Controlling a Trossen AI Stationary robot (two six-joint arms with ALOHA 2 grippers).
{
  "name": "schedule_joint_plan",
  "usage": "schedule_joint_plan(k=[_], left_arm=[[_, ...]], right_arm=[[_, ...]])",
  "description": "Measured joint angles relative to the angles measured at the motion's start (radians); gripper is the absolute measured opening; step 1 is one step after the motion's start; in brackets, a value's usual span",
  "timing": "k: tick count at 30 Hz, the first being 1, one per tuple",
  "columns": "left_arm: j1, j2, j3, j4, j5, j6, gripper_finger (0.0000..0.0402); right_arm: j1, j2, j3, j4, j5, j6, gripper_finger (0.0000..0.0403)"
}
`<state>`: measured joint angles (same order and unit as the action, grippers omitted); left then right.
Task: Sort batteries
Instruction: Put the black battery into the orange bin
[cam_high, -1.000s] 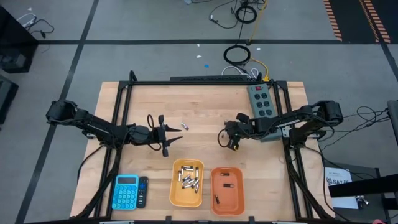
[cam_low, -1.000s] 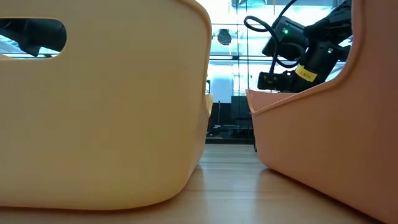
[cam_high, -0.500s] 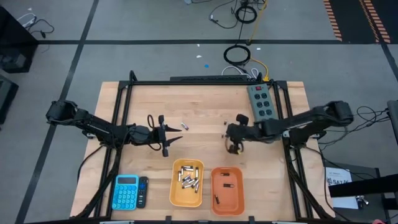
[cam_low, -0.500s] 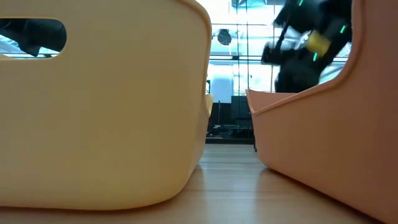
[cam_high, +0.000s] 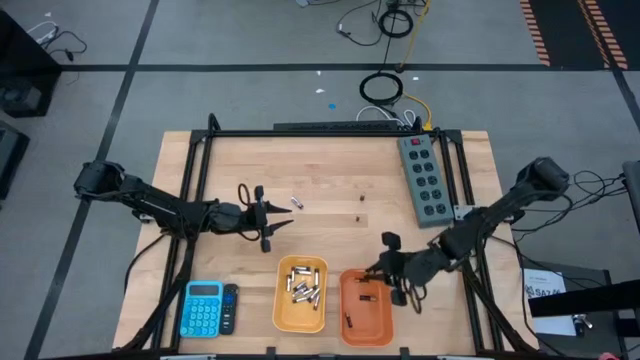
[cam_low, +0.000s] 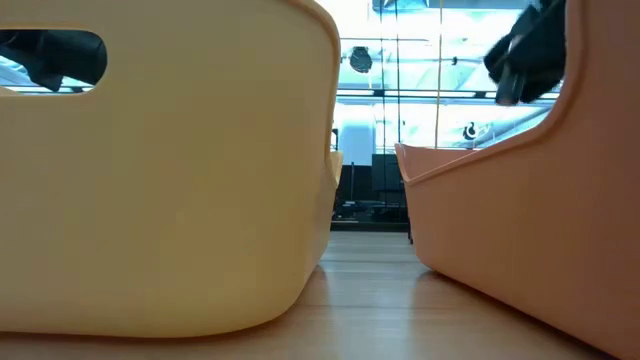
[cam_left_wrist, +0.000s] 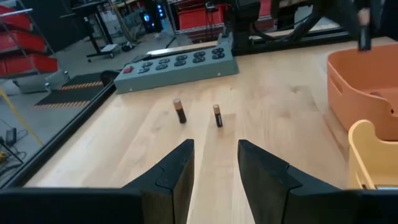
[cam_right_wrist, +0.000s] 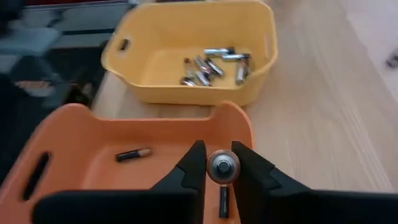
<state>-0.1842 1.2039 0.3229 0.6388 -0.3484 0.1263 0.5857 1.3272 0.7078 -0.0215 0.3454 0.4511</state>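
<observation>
My right gripper (cam_right_wrist: 222, 167) is over the orange bin (cam_high: 365, 306), shut on a small battery (cam_right_wrist: 222, 165) that I see end-on. Three dark batteries (cam_right_wrist: 133, 154) lie on that bin's floor. The yellow bin (cam_high: 302, 294) beside it holds several silvery batteries (cam_right_wrist: 211, 65). My left gripper (cam_high: 280, 225) stands open and empty over the table's left middle. Ahead of it, two dark batteries (cam_left_wrist: 180, 111) (cam_left_wrist: 217, 115) lie on the wood. A silvery battery (cam_high: 296, 203) lies loose near the left gripper. My right gripper pinches the battery by its round sides (cam_right_wrist: 211, 167) between its two fingers; the battery's end cap faces the wrist camera. The fingers slant down from the table's right side. The battery hangs clear above the orange bin's floor.
A grey power strip (cam_high: 423, 176) lies at the far right of the table. A blue calculator (cam_high: 203, 308) sits at the near left corner. In the low view the two bins' walls (cam_low: 170, 180) fill most of the picture. Bare wood lies between the bins and the loose batteries.
My right gripper has swung from the table's middle toward the near edge, rising a little and turning, and now hangs over the orange bin with the battery between its fingers. My left gripper has kept still.
</observation>
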Motion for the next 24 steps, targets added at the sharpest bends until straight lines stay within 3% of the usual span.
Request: schedule_joint_plan(k=[6,9,14,17,24], left_arm=[[-0.008,0.000,0.000,0.008,0.001,-0.012,0.0134],[-0.008,0.000,0.000,0.010,0.001,-0.007,0.0134],[-0.008,0.000,0.000,0.009,0.001,0.003,0.0134],[-0.008,0.000,0.000,0.009,0.001,0.006,0.0134],[-0.008,0.000,0.000,0.004,0.001,0.003,0.0134]], right_arm=[[0.012,-0.001,0.000,0.004,0.070,0.055,0.0152],[-0.019,-0.057,0.000,-0.011,0.125,0.024,0.0183],[-0.137,-0.114,0.000,-0.093,0.230,-0.014,0.0183],[-0.240,-0.102,0.000,-0.122,0.229,-0.063,0.0171],[-0.431,-0.038,0.000,-0.098,0.050,-0.181,0.0162]])
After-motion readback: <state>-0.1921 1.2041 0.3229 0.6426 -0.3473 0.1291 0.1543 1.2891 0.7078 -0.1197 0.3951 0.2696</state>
